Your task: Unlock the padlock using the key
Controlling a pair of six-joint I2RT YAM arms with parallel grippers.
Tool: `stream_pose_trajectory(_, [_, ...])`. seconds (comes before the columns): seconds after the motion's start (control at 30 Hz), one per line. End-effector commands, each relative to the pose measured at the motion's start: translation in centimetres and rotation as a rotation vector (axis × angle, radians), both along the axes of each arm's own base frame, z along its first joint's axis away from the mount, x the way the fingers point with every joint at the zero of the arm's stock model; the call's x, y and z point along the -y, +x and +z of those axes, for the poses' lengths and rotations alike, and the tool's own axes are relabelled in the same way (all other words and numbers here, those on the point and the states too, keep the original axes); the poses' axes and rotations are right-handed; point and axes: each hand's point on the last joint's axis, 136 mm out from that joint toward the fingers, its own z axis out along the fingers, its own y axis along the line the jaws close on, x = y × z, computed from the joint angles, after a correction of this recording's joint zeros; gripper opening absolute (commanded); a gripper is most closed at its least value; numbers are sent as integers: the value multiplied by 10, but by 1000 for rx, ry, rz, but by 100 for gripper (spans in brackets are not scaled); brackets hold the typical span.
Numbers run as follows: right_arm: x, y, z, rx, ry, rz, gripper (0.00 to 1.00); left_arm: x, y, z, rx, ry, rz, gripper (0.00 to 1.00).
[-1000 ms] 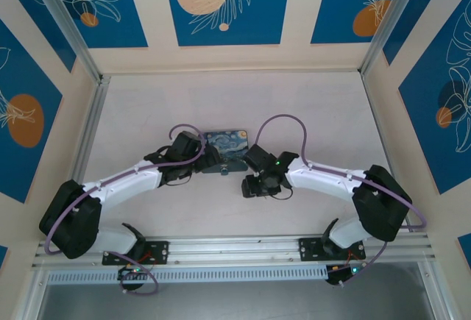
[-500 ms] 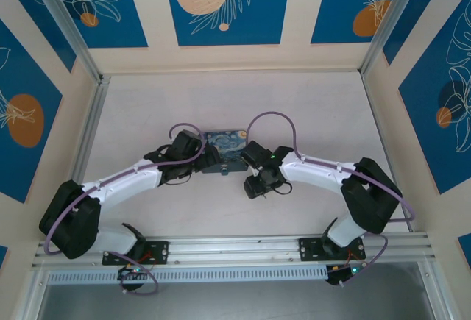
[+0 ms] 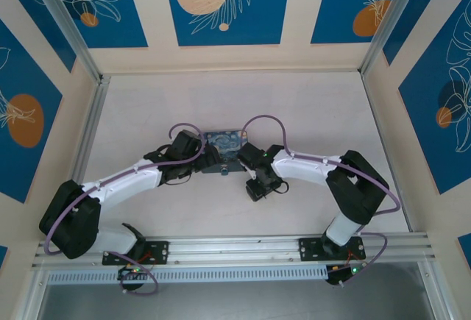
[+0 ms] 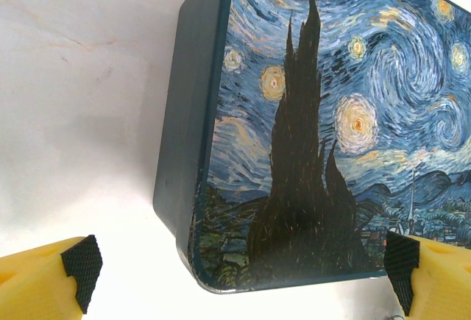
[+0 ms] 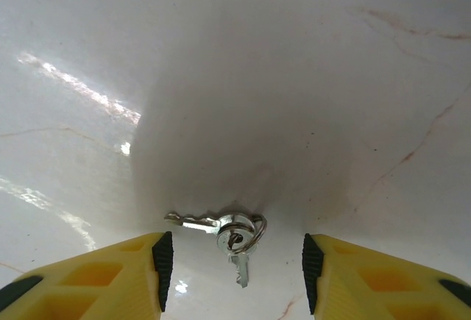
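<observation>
Silvery key (image 5: pixel 236 235) — between right pincer (image 5: pixel 237 265) jaws

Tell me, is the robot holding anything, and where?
Nothing. The right gripper hangs open around the keys on the table; the left gripper sits open astride the Starry Night tin.

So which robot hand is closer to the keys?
Right. The right gripper hangs open over the keys, which lie between its fingers. The left gripper is away at the painted tin, open around its end.
</observation>
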Motion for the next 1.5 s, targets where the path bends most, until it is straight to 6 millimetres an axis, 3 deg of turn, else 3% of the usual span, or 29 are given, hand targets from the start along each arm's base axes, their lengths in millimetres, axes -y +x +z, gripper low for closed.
stream_pose_trajectory(0.0, [-2, 0, -1, -13, -28, 26, 52, 3, 9, 9, 28, 4, -14, 100])
stream_pose_trajectory(0.4, [-1, 0, -15, -53, -78, 45, 42, 3, 9, 5, 19, 0, -10, 100])
stream_pose_trajectory(0.53, [-1, -6, -16, -78, -73, 42, 29, 2, 10, 7, 25, -1, -7, 100])
stream_pose_trajectory(0.8, [-7, -21, -12, -112, -51, 14, 14, 1, 8, 8, 26, -5, -5, 100])
stream_pose_trajectory(0.93, [-9, -28, -11, -129, -33, -13, 0, 0, 7, 8, 27, -9, -2, 100])
stream_pose_trajectory(1.47, [-9, -36, 12, -100, 89, -166, 0, -10, -3, 14, 39, -11, 8, 100])
